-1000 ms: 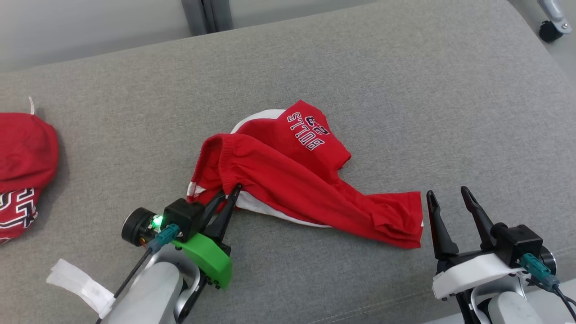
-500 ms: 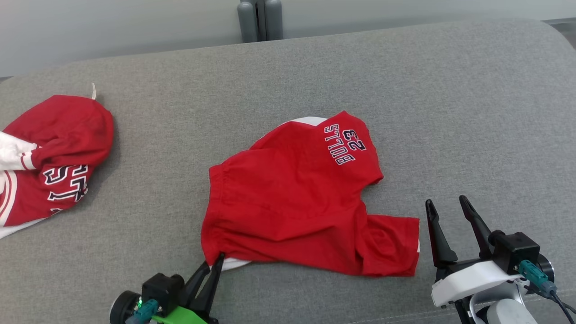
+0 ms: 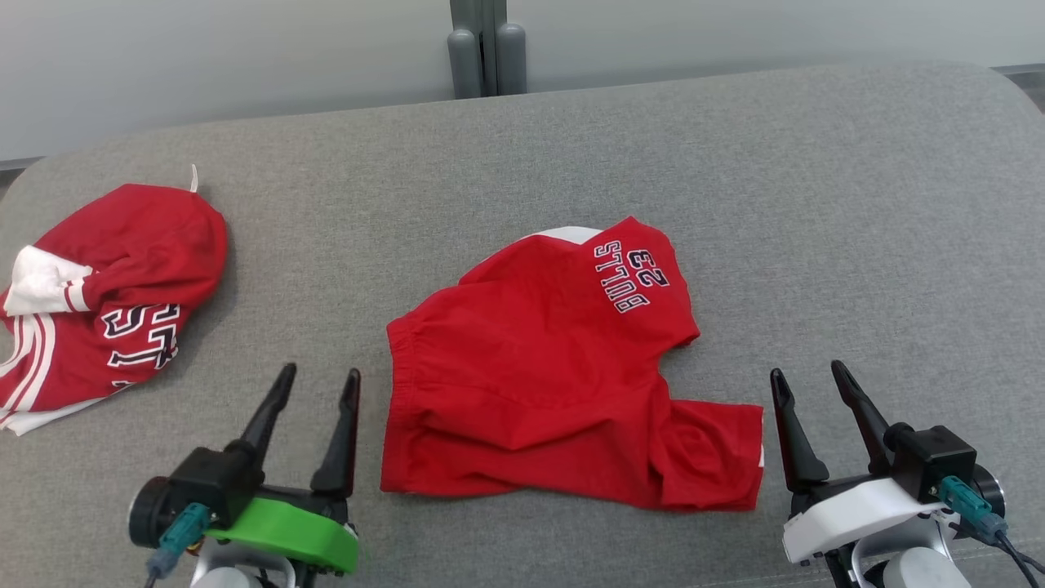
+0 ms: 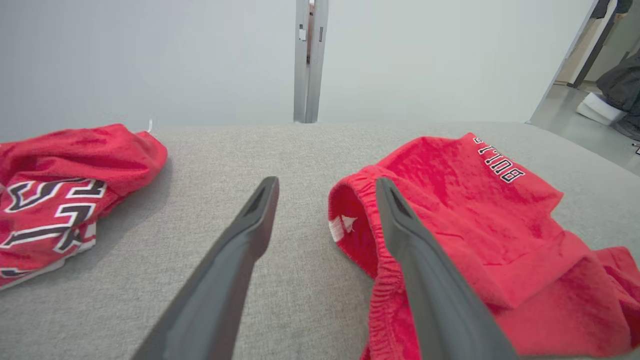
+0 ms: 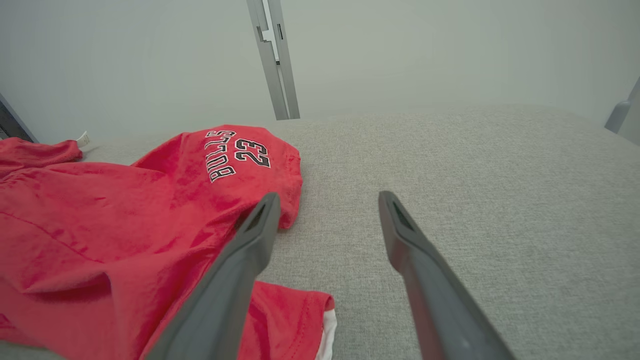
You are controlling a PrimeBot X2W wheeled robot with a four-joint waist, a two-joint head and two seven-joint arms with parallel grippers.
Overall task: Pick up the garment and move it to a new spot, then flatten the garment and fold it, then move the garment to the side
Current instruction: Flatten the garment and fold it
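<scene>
Shorts (image 3: 539,384) lie between wide, empty jaws; left wrist view catches their white waistband patch (image 4: 340,226).

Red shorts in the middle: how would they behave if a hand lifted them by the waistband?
Probably floppy: the red shorts lie creased in soft folds, so they'd likely drape and hang loose. Likely light, since the cloth looks thin. Unlikely to slide freely if pushed; the grey cushion looks textured.

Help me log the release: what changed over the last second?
The left gripper released the red Bulls shorts and opened beside them; they now lie flatter on the grey fabric cushion. The right gripper stayed open; the crumpled red-and-white garment stayed put.
</scene>
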